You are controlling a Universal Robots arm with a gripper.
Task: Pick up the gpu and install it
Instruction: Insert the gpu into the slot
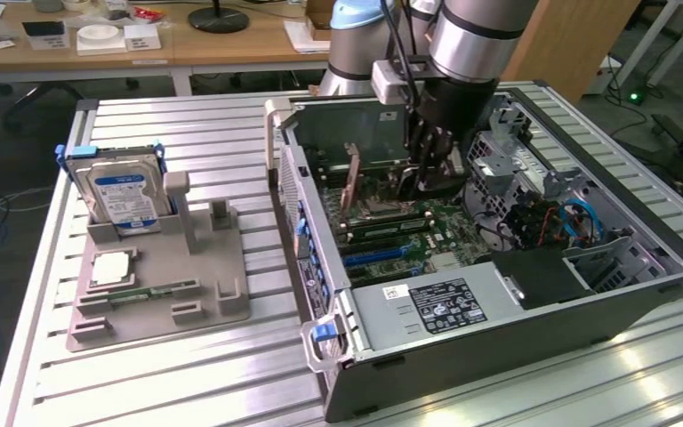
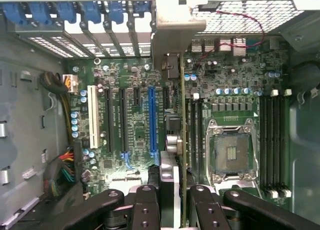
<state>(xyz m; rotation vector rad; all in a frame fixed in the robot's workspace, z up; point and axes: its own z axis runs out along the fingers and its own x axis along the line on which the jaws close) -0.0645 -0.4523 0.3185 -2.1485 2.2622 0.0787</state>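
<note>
Right up close: black fingers (image 2: 145,210) of the gripper (image 2: 172,202), jaws closed on the gpu (image 2: 183,115). Seen edge-on there, a thin upright line running away over the motherboard (image 2: 130,140), pale metal bracket (image 2: 177,22) at the far end by the blue-latched rear slot covers (image 2: 90,12). Sitting between the long blue expansion slot (image 2: 152,120) and the empty CPU socket (image 2: 232,152). In the exterior view, gripper (image 1: 427,173) deep inside the open computer case (image 1: 626,294), well apart from the hard drive (image 1: 125,196) parked on its grey fixture on the exterior view's left.

Seated or only hovering over a slot? Cannot tell from here.

Plenty to go wrong, by the look of it. Slightly off line, and gold edge down on the slot wall or on the small capacitors beside it rather than into the slot. Bracket tip snagging on the rear frame, tilting the card. Grip at one end only, so possible pivoting or slipping under a downward push. Too much force, and risk of a flexed board.
</note>
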